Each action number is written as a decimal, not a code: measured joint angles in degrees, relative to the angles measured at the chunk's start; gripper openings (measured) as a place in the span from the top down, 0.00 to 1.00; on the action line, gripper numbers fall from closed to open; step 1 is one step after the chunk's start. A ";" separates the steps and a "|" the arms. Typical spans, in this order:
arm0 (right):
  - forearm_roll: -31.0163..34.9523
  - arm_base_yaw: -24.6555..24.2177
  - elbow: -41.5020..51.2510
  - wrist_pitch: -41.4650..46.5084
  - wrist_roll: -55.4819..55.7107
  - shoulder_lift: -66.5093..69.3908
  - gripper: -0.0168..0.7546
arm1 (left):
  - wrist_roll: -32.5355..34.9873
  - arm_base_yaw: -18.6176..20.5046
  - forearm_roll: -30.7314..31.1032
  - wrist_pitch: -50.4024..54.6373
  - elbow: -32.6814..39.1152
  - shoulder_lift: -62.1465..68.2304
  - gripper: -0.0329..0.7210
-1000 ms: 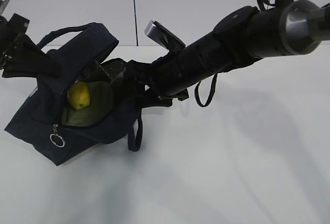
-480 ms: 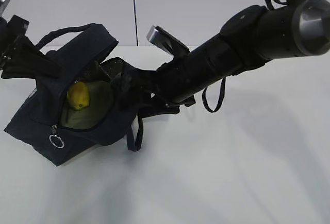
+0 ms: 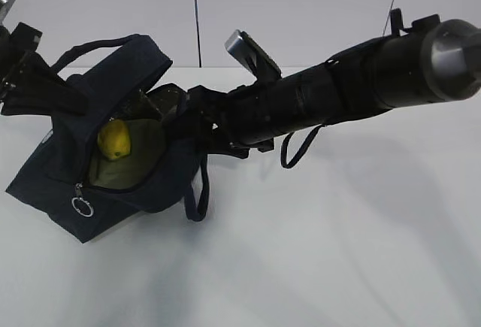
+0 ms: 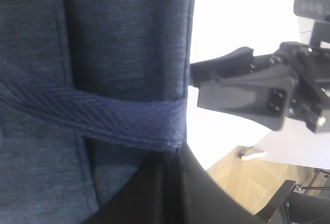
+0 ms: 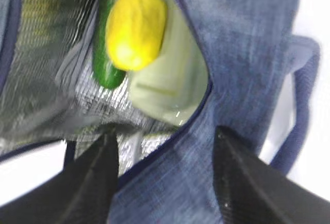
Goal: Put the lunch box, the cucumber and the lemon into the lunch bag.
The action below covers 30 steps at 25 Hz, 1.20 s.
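Since lemon (image 5: 135,27), cucumber (image 5: 107,54) and pale-lidded lunch box (image 5: 170,87) all lie inside lunch bag (image 3: 113,184), which sits at table's (image 3: 338,252) left edge, step in hand looks like gripping bag's rim with right claw (image 5: 165,157). Right claw: spread, empty, fingers straddling bag's rim. Close right claw on rim, avoid snagging loop handle (image 3: 197,195). Left claw (image 3: 45,90): pressed together, pinching bag fabric, propping mouth open. Hold that grip steady until right claw is closed.
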 joint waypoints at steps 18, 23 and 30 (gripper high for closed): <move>-10.30 0.00 0.00 3.22 3.60 -1.74 0.42 | 0.00 0.00 0.48 0.32 0.00 0.00 0.97; -15.13 -0.41 0.00 2.77 7.99 -1.73 0.42 | 0.00 0.00 0.48 0.32 0.00 0.00 0.97; -16.33 -1.85 0.00 0.11 9.88 -1.61 0.42 | 0.00 0.00 0.52 0.32 0.00 0.00 0.97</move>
